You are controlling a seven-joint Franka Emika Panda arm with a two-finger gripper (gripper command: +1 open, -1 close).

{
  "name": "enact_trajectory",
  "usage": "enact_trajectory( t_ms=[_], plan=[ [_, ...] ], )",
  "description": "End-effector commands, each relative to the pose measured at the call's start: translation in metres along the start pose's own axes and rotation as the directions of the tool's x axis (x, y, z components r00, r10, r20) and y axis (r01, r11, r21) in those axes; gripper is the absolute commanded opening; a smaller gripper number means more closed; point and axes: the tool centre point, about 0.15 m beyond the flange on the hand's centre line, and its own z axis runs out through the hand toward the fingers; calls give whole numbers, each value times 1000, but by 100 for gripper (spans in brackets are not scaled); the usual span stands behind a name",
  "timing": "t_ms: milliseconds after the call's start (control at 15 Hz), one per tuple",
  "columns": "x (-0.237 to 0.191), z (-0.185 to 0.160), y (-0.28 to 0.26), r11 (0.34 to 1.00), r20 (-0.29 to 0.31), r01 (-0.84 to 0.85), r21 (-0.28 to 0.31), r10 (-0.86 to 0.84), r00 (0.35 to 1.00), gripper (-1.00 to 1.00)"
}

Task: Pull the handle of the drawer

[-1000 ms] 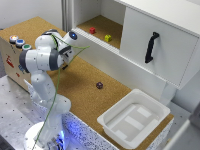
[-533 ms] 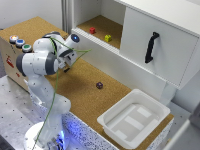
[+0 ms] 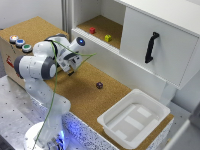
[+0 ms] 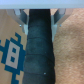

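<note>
Claw [image 3: 73,69] lower, one handle [image 3: 151,47] untouched.

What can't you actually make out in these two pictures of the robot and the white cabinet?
- Tool, exterior view: too small and blurred to tell whether it is open or shut.
- Wrist view: a dark ribbed cylinder fills the middle and hides what lies behind it; the slim black bar handle is out of frame.
- Small dark object on the cork surface: too small to identify.
- White plastic tray: contents blurred.

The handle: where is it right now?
In the exterior view, the handle stands upright on the cabinet's sliding door at the right, above the white tray.
</note>
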Motion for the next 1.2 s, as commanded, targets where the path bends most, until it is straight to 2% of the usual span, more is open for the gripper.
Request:
enact_trajectory(
  t_ms=[0,267,333,600,867,1000,1133],
  plan=[
    [-7,-11,59,1000,-10,-17,-7,17,1000,-100],
    [-2,-21,59,1000,3,-8,-24,8,1000,-100],
    [-1,-24,55,1000,12,7,-29,-7,1000,100],
    [-5,-35,21,994,13,108,-34,-108,994,100],
    [-17,-55,-4,987,-25,155,-51,-156,987,100],
    [-20,-66,-15,981,-34,159,-109,-163,986,100],
    [-26,-86,-31,966,-61,130,-223,-147,987,100]
  ],
)
